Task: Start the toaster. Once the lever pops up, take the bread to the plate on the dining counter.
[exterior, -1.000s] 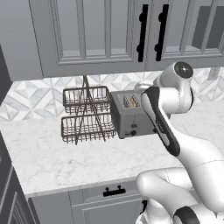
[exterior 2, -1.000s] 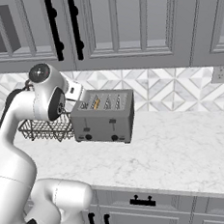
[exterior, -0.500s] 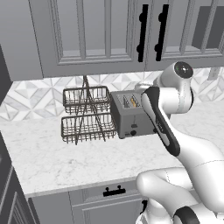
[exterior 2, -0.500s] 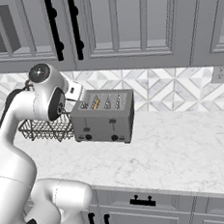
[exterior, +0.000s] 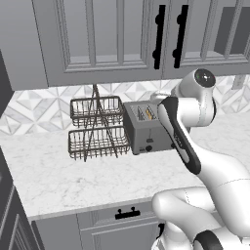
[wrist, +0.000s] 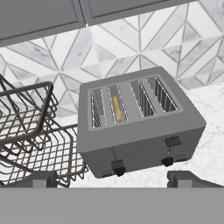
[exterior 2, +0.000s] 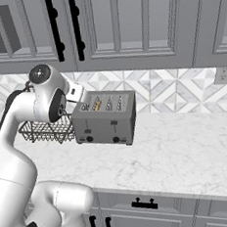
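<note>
White marble-look worktop (exterior 2: pixel 188 152) carries the appliances against the patterned backsplash, below the grey wall cabinets (exterior: pixel 97 39). Upon it stands the two-tier wire basket rack (exterior: pixel 96 128), just beside the toaster's left flank. Next in size, the grey metal toaster (exterior 2: pixel 106 118) sits with its front controls toward the robot, presumably so the levers can be reached from above and in front. Its two levers (wrist: pixel 117 165) differ in height in the hand view; the left one, below the loaded slot, appears lower, though whether it is latched cannot be told. Over the toaster's near edge hovers the gripper (wrist: pixel 113 178), jaws spread wide and holding nothing, apparently waiting for the left lever to pop up. Smallest, the bread (wrist: pixel 117 109) stands on edge in the second slot from the left, seen as a thin tan strip.
</note>
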